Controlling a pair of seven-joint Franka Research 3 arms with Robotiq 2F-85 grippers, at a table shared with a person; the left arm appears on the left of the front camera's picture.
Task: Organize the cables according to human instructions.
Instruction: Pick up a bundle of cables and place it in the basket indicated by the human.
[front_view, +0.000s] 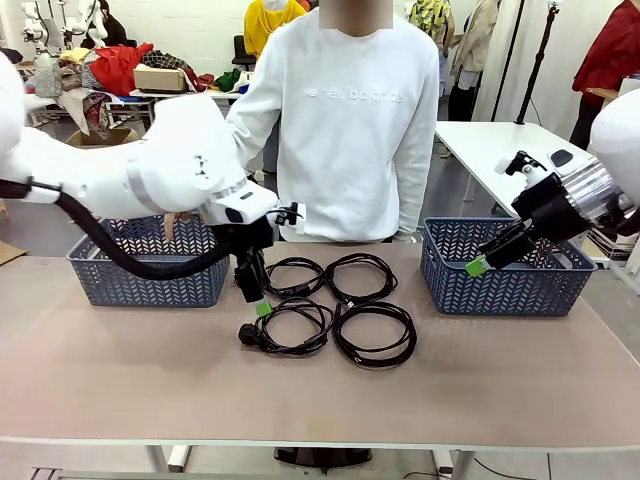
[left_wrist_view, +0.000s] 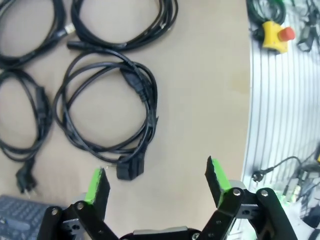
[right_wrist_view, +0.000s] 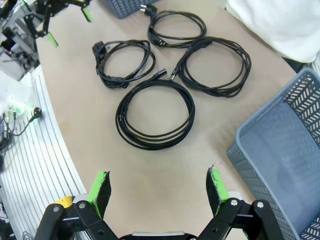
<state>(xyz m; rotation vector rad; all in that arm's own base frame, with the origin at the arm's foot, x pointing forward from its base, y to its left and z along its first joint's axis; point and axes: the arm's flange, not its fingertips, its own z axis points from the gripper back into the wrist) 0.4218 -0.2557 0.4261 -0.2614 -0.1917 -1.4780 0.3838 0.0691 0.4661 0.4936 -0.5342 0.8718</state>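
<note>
Left gripper (front_view: 255, 298) points straight down, jaws wide and empty, its arm bent in from 9 o'clock. It hangs at the 9 o'clock edge of the four coiled cables (front_view: 250, 337) clustered mid-table (front_view: 520, 380). Right gripper (front_view: 480, 262), equally wide and empty, slants down from 3 o'clock above the right basket (front_view: 500, 292).

bright, even light falls from overhead on the desk (front_view: 320, 400); its matte tan top reads flat and uniform. the cables (right_wrist_view: 121, 116) lying mid-desk cast only thin, soft shadows. the right wrist view bows toward its edges, so the desk's near rim runs as a curve. the left wrist view of the desk is a little softer than the right one. the white sweater (right_wrist_view: 280, 20) past the desk's far edge is the brightest patch, its folds faint.
</note>
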